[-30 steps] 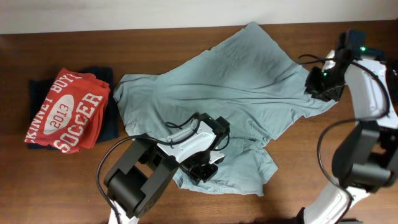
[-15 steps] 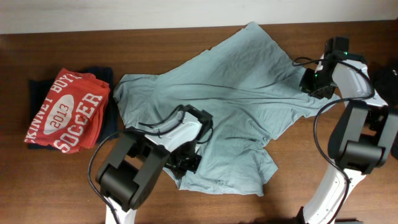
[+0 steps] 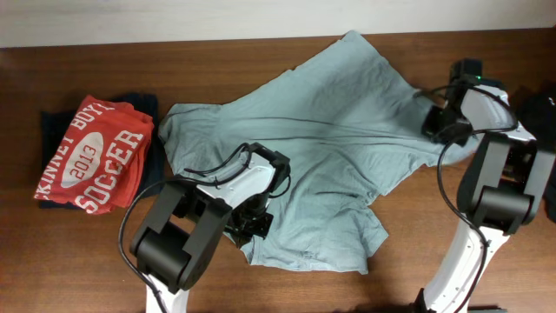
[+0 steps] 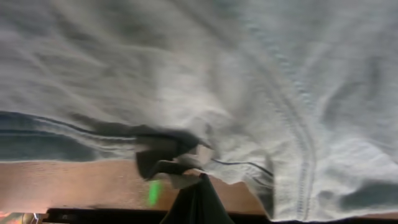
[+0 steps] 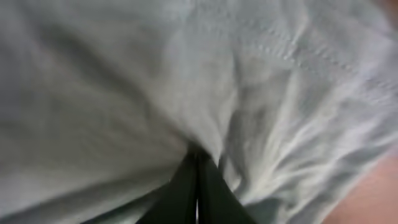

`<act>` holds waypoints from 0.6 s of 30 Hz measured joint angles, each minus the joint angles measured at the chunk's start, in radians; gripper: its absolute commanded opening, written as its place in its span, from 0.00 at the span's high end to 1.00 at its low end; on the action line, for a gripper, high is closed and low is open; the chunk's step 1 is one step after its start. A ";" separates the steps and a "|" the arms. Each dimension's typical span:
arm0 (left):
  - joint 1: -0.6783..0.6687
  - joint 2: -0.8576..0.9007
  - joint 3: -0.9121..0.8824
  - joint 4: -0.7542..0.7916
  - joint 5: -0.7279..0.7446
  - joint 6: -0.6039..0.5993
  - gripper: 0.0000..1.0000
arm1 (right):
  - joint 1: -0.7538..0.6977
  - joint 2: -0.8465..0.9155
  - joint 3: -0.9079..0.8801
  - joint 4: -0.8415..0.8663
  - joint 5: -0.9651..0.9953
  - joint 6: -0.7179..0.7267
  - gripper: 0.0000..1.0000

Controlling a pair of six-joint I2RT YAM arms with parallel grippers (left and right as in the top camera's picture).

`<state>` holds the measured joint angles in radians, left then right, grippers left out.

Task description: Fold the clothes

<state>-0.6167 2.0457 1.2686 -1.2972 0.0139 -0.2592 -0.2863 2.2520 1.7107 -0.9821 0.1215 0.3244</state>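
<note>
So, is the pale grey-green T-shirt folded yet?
Spread, not folded: the pale grey-green T-shirt lies open and wrinkled across the brown wooden table.

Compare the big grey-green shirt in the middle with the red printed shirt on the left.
The grey-green shirt lies spread open and wrinkled, plain; the red printed shirt is folded compact, with white lettering. The grey-green shirt covers far more area; the red printed shirt sits atop a folded dark garment. Both are shirts.
</note>
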 measured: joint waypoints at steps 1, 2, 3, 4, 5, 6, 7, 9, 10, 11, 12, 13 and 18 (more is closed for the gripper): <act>0.004 -0.002 0.000 0.000 -0.006 0.000 1.00 | -0.013 0.001 0.000 -0.042 0.037 0.027 0.96; 0.010 -0.005 0.000 0.000 -0.013 0.000 0.99 | -0.029 0.004 0.000 -0.077 0.066 0.048 0.96; 0.019 -0.016 -0.001 0.002 -0.024 0.000 0.99 | -0.065 0.010 -0.002 -0.123 0.124 0.085 0.96; 0.027 -0.029 -0.001 0.003 -0.035 0.000 0.99 | -0.078 0.010 -0.004 -0.133 0.138 0.094 0.96; 0.037 -0.045 -0.002 0.005 -0.046 0.000 1.00 | -0.102 0.011 -0.006 -0.154 0.161 0.109 0.96; 0.047 -0.062 -0.002 0.006 -0.056 0.000 0.99 | -0.123 0.012 -0.010 -0.176 0.179 0.123 0.96; 0.055 -0.077 -0.002 0.007 -0.063 0.000 1.00 | -0.140 0.012 -0.013 -0.192 0.198 0.133 0.96; 0.081 -0.113 -0.002 0.012 -0.080 0.000 0.99 | -0.174 0.012 -0.016 -0.223 0.246 0.167 0.96; 0.095 -0.129 -0.002 0.018 -0.086 0.000 0.99 | -0.186 0.012 -0.016 -0.230 0.269 0.182 0.96; 0.109 -0.141 -0.002 0.029 -0.092 0.000 0.99 | -0.192 0.010 -0.017 -0.229 0.283 0.194 0.96; 0.121 -0.151 -0.002 0.050 -0.095 0.000 0.99 | -0.194 0.006 -0.018 -0.225 0.290 0.201 0.97; 0.133 -0.158 -0.002 0.080 -0.098 0.000 0.99 | -0.192 -0.002 -0.021 -0.221 0.294 0.208 0.96; 0.187 -0.167 -0.003 0.263 -0.053 0.047 0.99 | -0.150 -0.131 -0.030 -0.151 0.257 0.186 0.95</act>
<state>-0.4297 1.8790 1.2659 -1.0344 -0.0395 -0.2123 -0.4366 2.1208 1.6806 -1.1332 0.3786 0.5106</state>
